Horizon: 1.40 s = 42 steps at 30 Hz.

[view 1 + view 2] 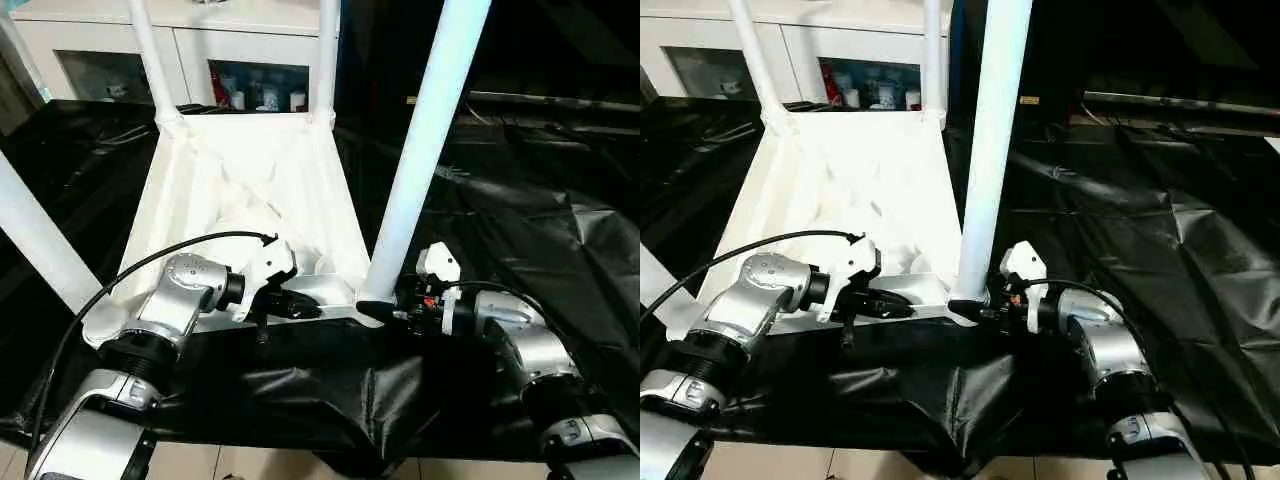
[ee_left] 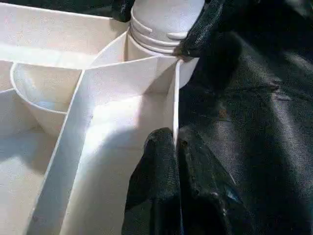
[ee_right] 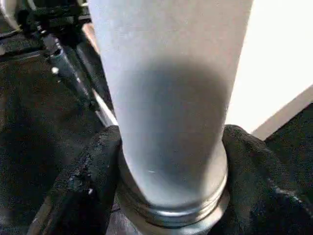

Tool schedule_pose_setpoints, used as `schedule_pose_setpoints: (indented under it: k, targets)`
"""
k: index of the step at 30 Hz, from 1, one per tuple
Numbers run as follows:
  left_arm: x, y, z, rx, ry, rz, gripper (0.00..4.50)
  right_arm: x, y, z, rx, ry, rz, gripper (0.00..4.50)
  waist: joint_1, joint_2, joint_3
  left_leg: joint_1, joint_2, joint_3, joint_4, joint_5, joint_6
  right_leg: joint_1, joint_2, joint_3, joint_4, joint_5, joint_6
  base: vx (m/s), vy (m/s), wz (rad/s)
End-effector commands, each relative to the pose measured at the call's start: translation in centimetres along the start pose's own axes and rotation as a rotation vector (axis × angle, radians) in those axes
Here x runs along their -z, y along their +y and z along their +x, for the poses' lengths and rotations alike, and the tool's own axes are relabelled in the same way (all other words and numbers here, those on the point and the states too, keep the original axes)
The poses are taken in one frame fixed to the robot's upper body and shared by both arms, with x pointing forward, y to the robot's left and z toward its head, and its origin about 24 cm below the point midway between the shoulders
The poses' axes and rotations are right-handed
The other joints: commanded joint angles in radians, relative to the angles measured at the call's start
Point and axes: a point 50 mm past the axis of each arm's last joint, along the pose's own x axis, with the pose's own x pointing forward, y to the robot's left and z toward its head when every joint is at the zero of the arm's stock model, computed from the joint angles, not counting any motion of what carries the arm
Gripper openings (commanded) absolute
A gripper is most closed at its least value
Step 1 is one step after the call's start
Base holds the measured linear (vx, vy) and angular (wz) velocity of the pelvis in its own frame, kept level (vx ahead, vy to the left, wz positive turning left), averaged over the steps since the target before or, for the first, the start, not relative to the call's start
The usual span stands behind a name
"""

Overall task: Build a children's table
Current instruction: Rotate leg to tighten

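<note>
The children's table lies upside down on the black-draped work table: its white tabletop (image 1: 250,180) shows its ribbed underside. Two legs (image 1: 150,60) (image 1: 327,60) stand in the far corner sockets, and another leg (image 1: 35,240) rises at the near left. My left gripper (image 1: 305,305) is shut on the tabletop's near rim, its fingers (image 2: 156,166) pinching the thin wall close to the near right socket. My right gripper (image 1: 378,308) is closed around the base of the near right leg (image 1: 420,150), with a black finger (image 3: 83,181) on each side just above the socket.
Black cloth (image 1: 520,230) covers the work table and hangs in folds over its front edge. A white cabinet (image 1: 250,40) with glass doors stands behind it. Light floor tiles (image 1: 250,465) show below the edge. A black cable (image 1: 120,270) arcs over my left forearm.
</note>
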Motion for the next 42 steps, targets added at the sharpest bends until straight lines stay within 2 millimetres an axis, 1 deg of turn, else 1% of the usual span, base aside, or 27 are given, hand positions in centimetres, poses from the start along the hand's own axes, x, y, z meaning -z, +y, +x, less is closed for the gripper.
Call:
schedule_pose_setpoints:
  k: [1,2,3,4,5,8,10,11,12,13,15,16,18,20,21,25,27,32,33,34,35,36,37,39,40,41,42]
  targets:
    - [1.3,-0.9,3.1,-0.041,0.046,-0.054,0.0,1.6,-0.4,0.9,0.206,0.07,0.039,2.72,-0.005,-0.001,-0.025,0.002,0.029,-0.011,-0.069,-0.261,0.047,0.035,-0.047,0.039,-0.079,-0.24,-0.229,0.0,0.0,0.0]
    - [1.1,-0.7,3.6,-0.08,0.039,-0.062,0.0,2.0,-0.5,1.1,0.272,0.079,0.058,2.72,-0.005,-0.001,-0.025,0.002,0.029,-0.011,-0.069,-0.261,0.047,0.035,-0.047,0.039,-0.079,-0.24,-0.229,-0.054,0.004,0.0]
    - [0.8,-0.5,4.0,-0.117,0.034,-0.072,0.0,2.4,-0.6,1.3,0.336,0.086,0.079,2.72,-0.008,-0.005,-0.021,0.01,0.025,-0.015,-0.072,-0.325,0.016,0.03,-0.051,0.039,-0.094,-0.402,-0.179,-0.054,0.004,0.0]
    - [0.8,-0.5,4.2,-0.125,0.033,-0.074,0.0,2.4,-0.6,1.4,0.354,0.084,0.086,2.72,-0.01,-0.006,-0.02,0.01,0.024,-0.017,-0.072,-0.337,0.012,0.027,-0.051,0.039,-0.098,-0.442,-0.163,-0.054,0.005,0.0]
    - [0.2,-0.5,5.5,-0.175,0.026,-0.084,0.0,2.8,-0.7,2.0,0.483,0.066,0.154,2.71,-0.01,-0.006,-0.019,0.012,0.025,-0.019,-0.074,-0.354,0.01,0.023,-0.052,0.04,-0.106,-0.492,-0.137,0.0,0.0,0.0]
    - [-0.8,-0.9,7.3,-0.218,0.008,-0.087,0.0,2.9,-0.6,2.8,0.601,0.04,0.223,2.7,-0.012,-0.006,-0.019,0.012,0.024,-0.024,-0.077,-0.374,0.004,0.018,-0.052,0.038,-0.115,-0.542,-0.1,0.0,0.0,0.0]
    - [-1.2,-1.2,8.1,-0.225,-0.004,-0.093,0.0,2.8,-0.6,3.2,0.649,0.027,0.248,2.7,-0.011,-0.005,-0.021,0.014,0.025,-0.025,-0.078,-0.374,0.008,0.017,-0.051,0.037,-0.117,-0.525,-0.095,0.0,0.0,0.0]
    - [-1.5,-1.5,8.8,-0.224,-0.012,-0.095,0.0,2.6,-0.5,3.9,0.673,0.03,0.25,2.7,-0.01,0.01,-0.024,0.013,0.025,-0.024,-0.079,-0.361,0.007,0.018,-0.05,0.038,-0.112,-0.467,-0.108,0.0,0.0,0.0]
    - [-1.6,-1.7,9.1,-0.22,-0.014,-0.096,0.0,2.5,-0.4,4.2,0.679,0.031,0.249,2.7,-0.013,0.005,-0.025,0.012,0.026,-0.022,-0.08,-0.355,0.007,0.019,-0.047,0.038,-0.112,-0.435,-0.115,0.0,0.0,0.0]
    - [-1.8,-2.1,9.7,-0.205,-0.017,-0.09,0.0,2.0,-0.1,5.0,0.67,0.022,0.223,2.7,-0.016,0.001,-0.023,0.005,0.023,-0.023,-0.083,-0.359,0.01,0.024,-0.044,0.034,-0.109,-0.412,-0.121,0.0,0.0,0.0]
    - [-1.9,-2.4,10.0,-0.181,-0.014,-0.082,0.0,1.1,0.3,5.9,0.628,-0.014,0.183,2.7,-0.017,0.003,-0.023,0.012,0.022,-0.023,-0.08,-0.391,0.014,0.019,-0.048,0.035,-0.115,-0.454,-0.115,0.0,0.0,0.0]
    - [-1.8,-2.3,9.9,-0.177,-0.005,-0.08,0.0,0.9,0.4,5.9,0.619,-0.032,0.181,3.05,-0.017,0.003,-0.024,0.01,0.023,-0.023,-0.081,-0.391,0.016,0.02,-0.049,0.035,-0.115,-0.452,-0.114,0.0,0.0,0.0]
    - [-1.3,-2.2,9.4,-0.163,0.02,-0.074,0.0,0.6,0.4,5.9,0.583,-0.06,0.177,3.4,-0.018,0.003,-0.025,0.006,0.023,-0.023,-0.082,-0.381,0.022,0.024,-0.047,0.036,-0.112,-0.419,-0.119,0.0,0.0,0.0]
    - [-0.8,-2.1,8.9,-0.147,0.04,-0.077,0.0,0.5,0.2,5.6,0.557,-0.06,0.161,3.46,-0.018,0.001,-0.025,0.006,0.024,-0.021,-0.081,-0.376,0.03,0.023,-0.048,0.037,-0.111,-0.406,-0.129,0.0,0.0,0.0]
    - [-0.5,-2.1,8.5,-0.137,0.052,-0.075,0.0,0.4,0.2,5.3,0.535,-0.057,0.143,3.75,-0.019,0.0,-0.026,0.004,0.025,-0.021,-0.081,-0.363,0.032,0.026,-0.049,0.037,-0.109,-0.393,-0.135,0.0,0.0,0.0]
    - [0.6,-2.0,7.1,-0.075,0.098,-0.072,0.0,0.1,0.1,4.3,0.383,-0.065,0.082,3.84,-0.017,-0.003,-0.029,-0.001,0.026,-0.018,-0.077,-0.321,0.056,0.034,-0.049,0.037,-0.101,-0.329,-0.158,0.0,0.0,0.0]
    - [1.1,-1.9,6.2,-0.042,0.112,-0.068,0.0,-0.1,0.2,3.5,0.284,-0.063,0.033,3.84,-0.014,-0.002,-0.031,-0.003,0.027,-0.015,-0.074,-0.28,0.075,0.038,-0.05,0.036,-0.095,-0.272,-0.181,0.0,0.0,0.0]
    - [1.5,-1.9,4.4,0.051,0.106,-0.049,0.0,-0.4,0.2,2.1,0.139,-0.047,-0.028,3.84,-0.008,0.003,-0.036,-0.002,0.03,-0.014,-0.069,-0.178,0.097,0.047,-0.047,0.035,-0.074,-0.109,-0.235,0.0,0.0,0.0]
    - [1.5,-2.1,3.6,0.1,0.085,-0.048,0.0,-0.4,0.0,1.6,0.094,-0.029,-0.046,3.84,-0.006,0.004,-0.041,-0.001,0.03,-0.012,-0.064,-0.136,0.113,0.05,-0.046,0.034,-0.062,-0.018,-0.261,0.0,0.0,0.0]
    - [1.4,-2.1,2.9,0.129,0.065,-0.06,0.0,-0.4,-0.1,1.0,0.054,-0.011,-0.058,3.84,-0.007,0.002,-0.044,0.0,0.03,-0.011,-0.059,-0.105,0.128,0.054,-0.045,0.035,-0.052,0.056,-0.286,0.054,0.02,-0.01]
    - [1.4,-2.1,2.9,0.13,0.063,-0.061,0.0,-0.4,-0.1,1.0,0.052,-0.01,-0.058,3.84,-0.007,0.001,-0.043,-0.003,0.028,-0.01,-0.057,-0.089,0.137,0.055,-0.043,0.034,-0.048,0.084,-0.294,0.0,0.0,0.0]
    - [1.4,-2.1,2.6,0.14,0.059,-0.067,0.0,-0.4,-0.2,0.7,0.034,-0.006,-0.056,3.84,-0.008,0.001,-0.042,-0.003,0.028,-0.009,-0.056,-0.08,0.145,0.055,-0.042,0.034,-0.048,0.099,-0.299,0.0,0.0,0.0]
    - [1.4,-2.1,2.5,0.142,0.06,-0.067,0.0,-0.5,-0.2,0.6,0.029,-0.005,-0.056,3.84,-0.003,0.004,-0.042,0.002,0.029,-0.005,-0.053,-0.072,0.154,0.054,-0.043,0.034,-0.047,0.113,-0.308,0.0,0.0,0.0]
    - [1.7,-2.2,1.8,0.161,0.068,-0.069,0.0,-0.6,-0.3,0.2,-0.006,-0.002,-0.051,3.84,0.001,0.003,-0.042,0.001,0.031,-0.003,-0.051,-0.073,0.159,0.056,-0.043,0.032,-0.044,0.115,-0.314,0.0,0.0,0.0]
    - [1.8,-2.2,1.6,0.17,0.074,-0.075,0.0,-0.6,-0.4,0.1,-0.017,0.001,-0.049,3.69,0.002,-0.001,-0.041,0.001,0.032,-0.003,-0.052,-0.079,0.157,0.056,-0.044,0.032,-0.045,0.099,-0.312,0.0,0.0,0.0]
    - [1.8,-2.2,1.5,0.173,0.076,-0.077,0.0,-0.6,-0.4,0.0,-0.021,0.003,-0.048,3.58,0.004,0.002,-0.039,0.003,0.033,-0.004,-0.054,-0.103,0.148,0.055,-0.046,0.032,-0.048,0.056,-0.308,0.0,0.0,0.0]
    - [1.9,-2.1,1.3,0.174,0.077,-0.08,0.0,-0.6,-0.4,-0.1,-0.029,0.006,-0.048,3.58,0.004,0.001,-0.039,0.003,0.034,-0.003,-0.055,-0.112,0.143,0.054,-0.045,0.032,-0.049,0.04,-0.305,0.0,0.0,0.0]
